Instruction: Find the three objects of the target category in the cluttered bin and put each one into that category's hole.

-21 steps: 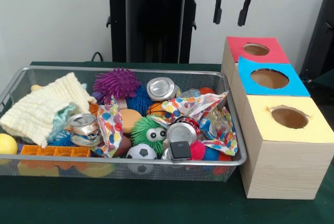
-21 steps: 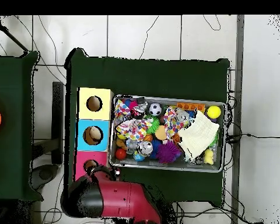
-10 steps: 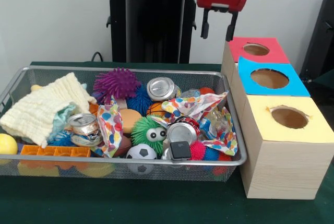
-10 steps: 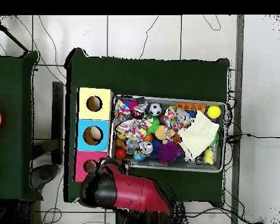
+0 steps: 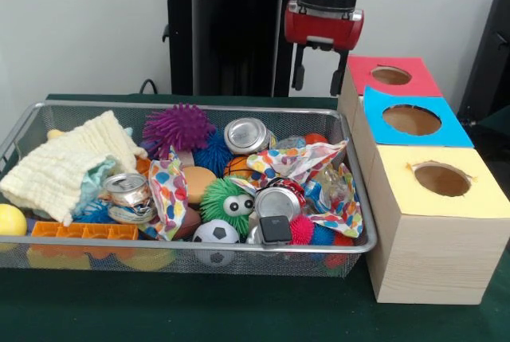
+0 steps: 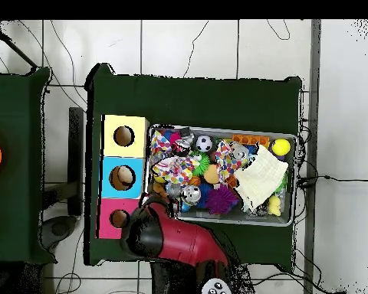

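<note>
Across the table we are seeing our red-bodied gripper point(image 5: 316, 78) hanging open and empty above the far right corner of the silver wire-mesh bin point(image 5: 351, 244), beside the red-topped wooden box point(image 5: 390, 76). From overhead we are finding the red arm point(image 6: 179, 243) covering that bin corner point(image 6: 221, 220), with the cluttered toys and cans lying untouched inside.

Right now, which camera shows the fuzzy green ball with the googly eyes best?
The front view: the green ball faces that camera, eyes showing, near the bin's front. From overhead it's only a small green patch among the clutter.
</note>
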Controlling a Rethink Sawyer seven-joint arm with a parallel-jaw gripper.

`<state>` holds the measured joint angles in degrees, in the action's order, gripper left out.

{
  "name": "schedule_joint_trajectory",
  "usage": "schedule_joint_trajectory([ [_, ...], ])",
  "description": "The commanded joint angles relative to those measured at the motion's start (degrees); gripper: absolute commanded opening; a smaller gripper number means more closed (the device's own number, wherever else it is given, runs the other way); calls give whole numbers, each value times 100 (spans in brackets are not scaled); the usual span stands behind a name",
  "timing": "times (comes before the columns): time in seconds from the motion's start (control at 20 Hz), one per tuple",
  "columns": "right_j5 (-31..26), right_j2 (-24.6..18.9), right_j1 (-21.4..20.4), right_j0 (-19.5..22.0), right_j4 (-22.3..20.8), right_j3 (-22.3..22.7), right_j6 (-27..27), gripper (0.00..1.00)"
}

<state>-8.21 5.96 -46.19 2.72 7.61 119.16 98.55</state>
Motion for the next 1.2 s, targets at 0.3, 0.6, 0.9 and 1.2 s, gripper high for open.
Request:
schedule_joint_trajectory([
  [0.3,151,-288,203,-163,668,-538,1389,100],
  [0.6,94,-361,280,-179,852,-724,1329,100],
  [0.9,232,-422,543,-208,993,-974,1276,100],
  [1.2,280,-511,664,-124,1050,-1095,1215,100],
])
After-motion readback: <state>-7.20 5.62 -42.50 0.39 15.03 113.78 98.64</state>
